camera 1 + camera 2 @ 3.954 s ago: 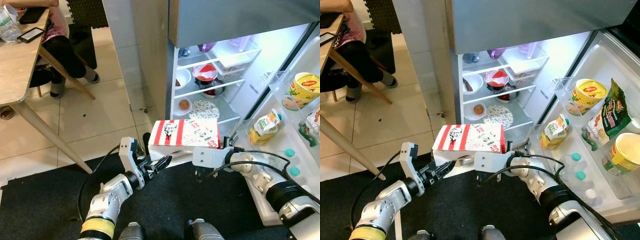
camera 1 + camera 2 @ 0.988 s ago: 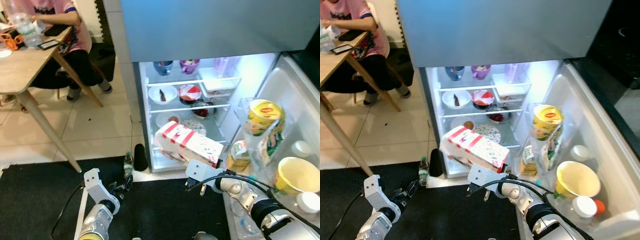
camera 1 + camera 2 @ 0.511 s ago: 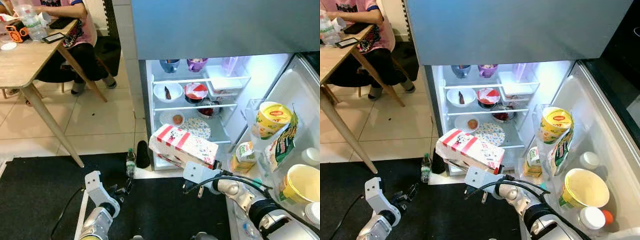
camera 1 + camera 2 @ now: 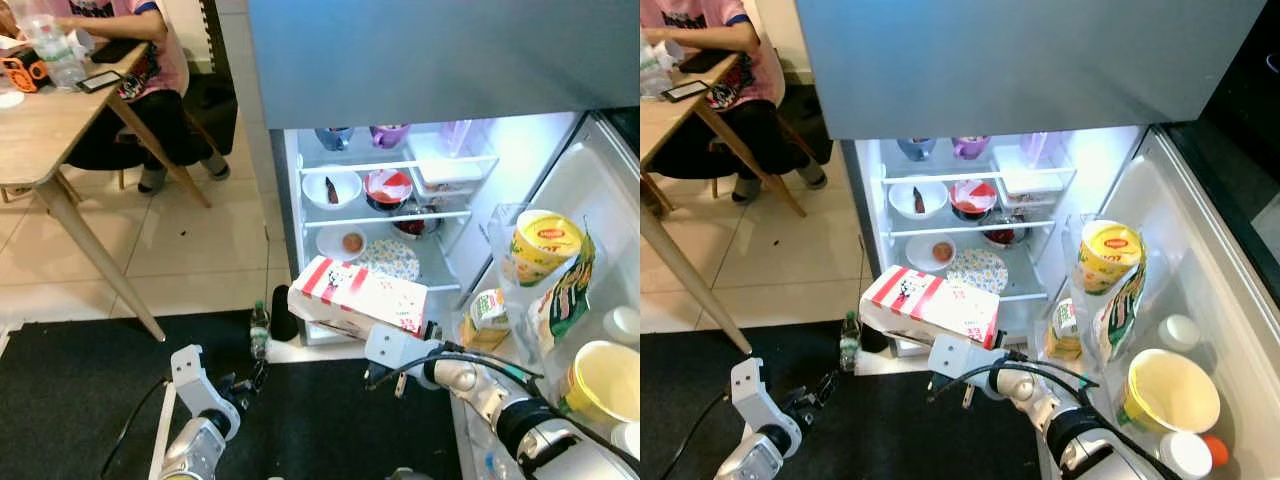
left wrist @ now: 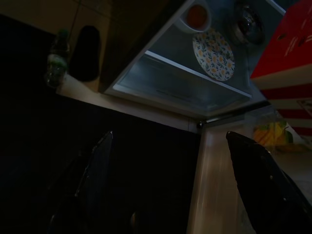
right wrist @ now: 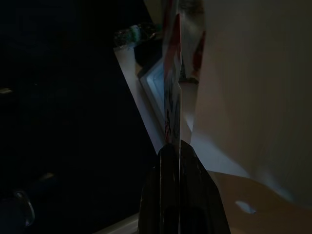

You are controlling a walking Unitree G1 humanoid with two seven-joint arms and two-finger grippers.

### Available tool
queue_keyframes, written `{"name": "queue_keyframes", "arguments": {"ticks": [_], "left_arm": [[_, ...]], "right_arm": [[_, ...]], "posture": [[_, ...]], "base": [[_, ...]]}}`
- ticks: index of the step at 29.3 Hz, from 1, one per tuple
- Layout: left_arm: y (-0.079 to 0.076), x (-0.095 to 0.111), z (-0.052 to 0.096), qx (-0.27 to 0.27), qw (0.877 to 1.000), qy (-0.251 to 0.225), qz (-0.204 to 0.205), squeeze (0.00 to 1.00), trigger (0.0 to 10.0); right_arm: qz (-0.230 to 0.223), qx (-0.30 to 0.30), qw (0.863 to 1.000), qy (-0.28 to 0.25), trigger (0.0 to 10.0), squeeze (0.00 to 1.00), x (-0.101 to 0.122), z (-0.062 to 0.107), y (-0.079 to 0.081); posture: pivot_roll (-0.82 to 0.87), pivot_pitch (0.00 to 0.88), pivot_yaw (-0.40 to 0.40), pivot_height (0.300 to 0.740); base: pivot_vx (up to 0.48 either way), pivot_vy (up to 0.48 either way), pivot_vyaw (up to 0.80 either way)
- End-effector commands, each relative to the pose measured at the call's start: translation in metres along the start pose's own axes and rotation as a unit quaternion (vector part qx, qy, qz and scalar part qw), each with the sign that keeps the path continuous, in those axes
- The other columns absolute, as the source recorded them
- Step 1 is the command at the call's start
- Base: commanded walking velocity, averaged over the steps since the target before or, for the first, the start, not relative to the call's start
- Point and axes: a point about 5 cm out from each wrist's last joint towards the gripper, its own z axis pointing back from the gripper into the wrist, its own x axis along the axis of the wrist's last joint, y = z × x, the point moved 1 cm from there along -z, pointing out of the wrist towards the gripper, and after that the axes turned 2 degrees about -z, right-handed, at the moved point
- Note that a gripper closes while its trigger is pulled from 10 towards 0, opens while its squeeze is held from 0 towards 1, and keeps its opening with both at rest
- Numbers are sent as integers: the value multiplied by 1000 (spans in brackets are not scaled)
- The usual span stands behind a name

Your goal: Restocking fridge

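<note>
A red-and-white striped fast-food box [image 4: 358,296] hangs tilted in front of the open fridge's [image 4: 300,250] lower shelf. My right gripper [image 4: 428,333] is shut on the box's right edge; in the right wrist view its fingers [image 6: 176,195] pinch the thin cardboard edge [image 6: 171,107]. Low on the left over the black mat, my left gripper [image 4: 244,381] is open and apart from the box. In the left wrist view its fingers [image 5: 100,163] stand wide apart, looking at the bottom shelf and a flowered plate [image 5: 213,52].
The fridge shelves hold bowls [image 4: 331,187], a lidded box [image 4: 448,171] and a flowered plate [image 4: 391,258]. The open door [image 4: 590,190] at right carries noodle cups [image 4: 538,248] and a carton [image 4: 484,311]. A small bottle [image 4: 259,323] stands on the floor by the fridge. A person sits at a wooden table [image 4: 45,130] at left.
The view has swung to face the fridge. The box has tilted down to the right and sits slightly further left. Four seconds ago the left gripper was under the box; it now hangs low, away from it.
</note>
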Motion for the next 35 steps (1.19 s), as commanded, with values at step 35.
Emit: {"name": "queue_keyframes", "arguments": {"ticks": [35], "left_arm": [[-2,-6,1,-13,1000,19,-13,0,10000]], "right_arm": [[-13,8,1000,3,10000,0,-4,-1,8]], "posture": [[-24,74,10,740]], "base": [[338,0,0]]}}
